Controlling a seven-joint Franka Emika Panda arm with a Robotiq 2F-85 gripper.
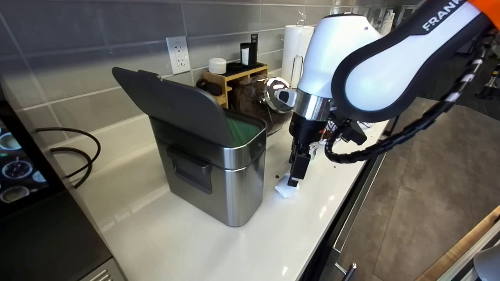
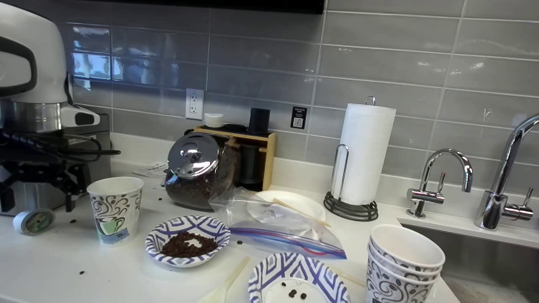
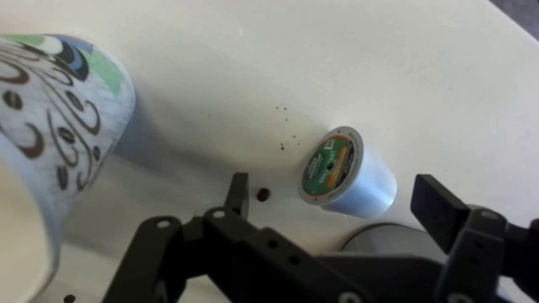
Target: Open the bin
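Crowding the worktop (image 2: 46,269) around the fingers (image 3: 438,214) are an upright paper cup (image 2: 116,210), just beside them, and a coffee pod (image 3: 351,181) lying on its side beneath their gap, with a loose bean (image 3: 263,194) near it. Farther along come a glass jar of beans (image 2: 206,189), a wooden organiser (image 2: 269,164), a patterned bowl (image 2: 188,224), a plastic bag (image 2: 290,235) and a paper towel roll (image 2: 366,155). The fingers are spread apart, released, grasping nothing. The bin (image 1: 211,183) stands upright on the same worktop, apart from them, to their left in an exterior view, its top edge higher than their tips. Its dark lid (image 1: 175,105) is raised at a slant, baring a green inside (image 1: 244,130). A black appliance (image 1: 43,230) stands on the bin's other side, away from the fingers; in an exterior view, the arm (image 2: 42,80) hides part of the bin.
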